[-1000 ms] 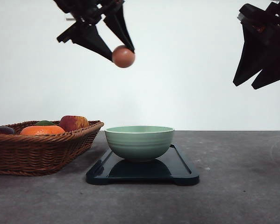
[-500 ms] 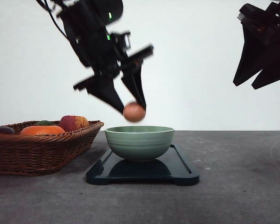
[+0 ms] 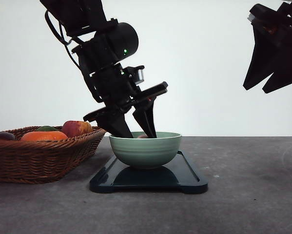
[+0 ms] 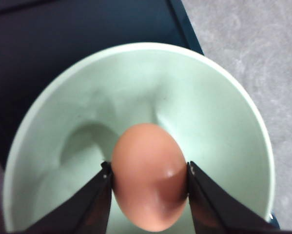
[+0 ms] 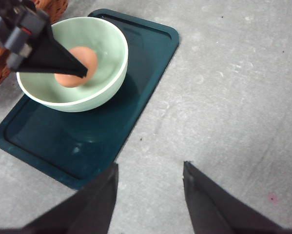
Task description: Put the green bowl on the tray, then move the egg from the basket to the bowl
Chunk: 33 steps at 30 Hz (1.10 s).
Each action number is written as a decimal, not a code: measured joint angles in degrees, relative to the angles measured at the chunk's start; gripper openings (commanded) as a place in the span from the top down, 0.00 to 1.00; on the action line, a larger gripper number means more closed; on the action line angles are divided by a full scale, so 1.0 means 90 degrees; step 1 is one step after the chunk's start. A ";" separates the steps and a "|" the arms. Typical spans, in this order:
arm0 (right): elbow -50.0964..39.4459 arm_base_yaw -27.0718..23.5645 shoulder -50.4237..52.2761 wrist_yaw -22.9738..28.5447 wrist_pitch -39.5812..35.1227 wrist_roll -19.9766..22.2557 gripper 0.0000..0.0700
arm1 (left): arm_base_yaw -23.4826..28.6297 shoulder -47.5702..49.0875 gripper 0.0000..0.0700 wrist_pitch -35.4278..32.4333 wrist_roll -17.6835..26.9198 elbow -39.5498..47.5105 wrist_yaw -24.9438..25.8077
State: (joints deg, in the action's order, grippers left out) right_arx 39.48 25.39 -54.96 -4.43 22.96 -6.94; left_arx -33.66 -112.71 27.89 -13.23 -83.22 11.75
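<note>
Grey, speckled stone-like worktop [image 3: 243,195] runs back to a plain white wall [image 3: 204,73]. Toward the worktop's left edge sits the brown wicker basket [image 3: 38,158], holding an orange fruit [image 3: 44,136], a red apple [image 3: 76,128] and something green behind them. Just beside the basket, near the middle of the worktop, lies the dark tray [image 3: 184,181], and the green bowl [image 3: 145,149] stands on it, closer to the tray's basket-side end.

Over the bowl, the left arm [image 3: 104,58] leans down steeply from the upper left, and its left gripper [image 3: 138,132] dips past the bowl's rim. In the left wrist view its fingers [image 4: 94,200] are partly open and pressed against both sides of the brown egg [image 4: 149,176], which sits low inside the bowl; whether the egg touches the bowl's floor cannot be told. Raised well above the worktop's right side hangs the right gripper [image 3: 267,85], its fingers [image 5: 92,207] spread apart with nothing between them.
</note>
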 measured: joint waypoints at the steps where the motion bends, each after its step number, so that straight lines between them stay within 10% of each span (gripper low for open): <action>1: 0.0000 0.0000 0.0000 0.0000 0.0000 0.0000 0.63 | -0.0001 -0.0024 0.85 -0.0027 -0.0005 0.0000 0.0000; 33: 0.0000 0.0000 0.0000 0.0000 0.0058 0.0000 0.63 | -0.0162 -0.0184 0.44 0.0531 -0.0139 -0.0895 0.0157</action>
State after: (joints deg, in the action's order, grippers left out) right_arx 39.48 25.39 -54.96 -4.43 23.48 -6.94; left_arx -35.12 -114.37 32.67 -14.48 -91.28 13.16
